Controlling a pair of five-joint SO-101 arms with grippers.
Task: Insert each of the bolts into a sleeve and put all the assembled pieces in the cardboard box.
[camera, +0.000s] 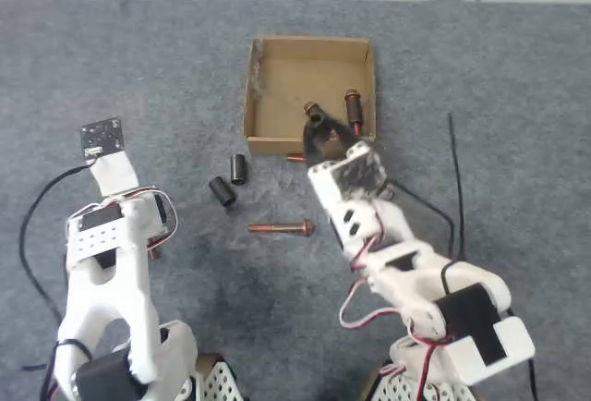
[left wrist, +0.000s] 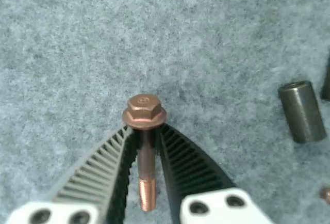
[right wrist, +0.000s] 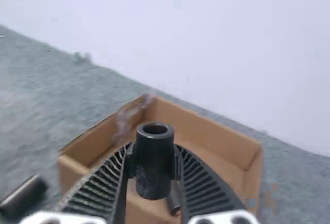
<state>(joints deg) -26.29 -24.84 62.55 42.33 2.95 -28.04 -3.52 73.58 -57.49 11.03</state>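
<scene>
My left gripper (left wrist: 146, 130) is shut on the shank of a copper bolt (left wrist: 145, 113), whose hex head stands just past the fingertips above the grey carpet. A loose black sleeve (left wrist: 302, 111) lies off to one side of it. My right gripper (right wrist: 152, 157) is shut on another black sleeve (right wrist: 153, 152), held upright with its open end up, in front of the cardboard box (right wrist: 216, 136). In the high view the right gripper (camera: 325, 133) hangs over the front wall of the box (camera: 263, 87), which holds two bolt pieces (camera: 353, 108).
Two black sleeves (camera: 238, 168) (camera: 223, 190) lie on the carpet left of the box's front. One copper bolt (camera: 280, 227) lies flat between the arms, and another (camera: 295, 156) sits against the box's front wall. A black cable (camera: 455, 188) runs at the right.
</scene>
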